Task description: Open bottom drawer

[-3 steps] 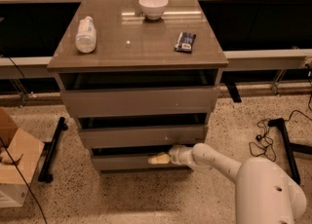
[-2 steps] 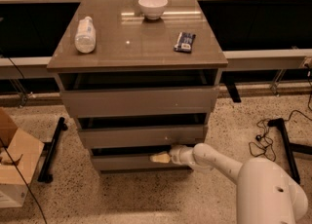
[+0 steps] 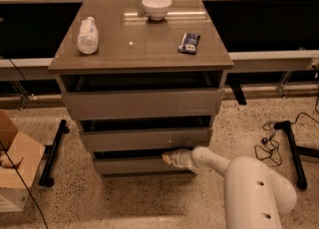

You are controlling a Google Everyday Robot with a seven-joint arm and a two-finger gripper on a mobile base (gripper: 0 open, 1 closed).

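Touching top of bottom drawer (image 3: 134,166): gripper (image 3: 168,159).

The cabinet top (image 3: 144,44) is finished glossy, the bottom drawer (image 3: 129,166) front matt; the smooth, pale plastic gripper (image 3: 168,159) is set at that drawer's upper edge.

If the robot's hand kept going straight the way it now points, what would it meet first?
Probably the bottom drawer: the hand sits right at its top front edge, though depth is unclear.
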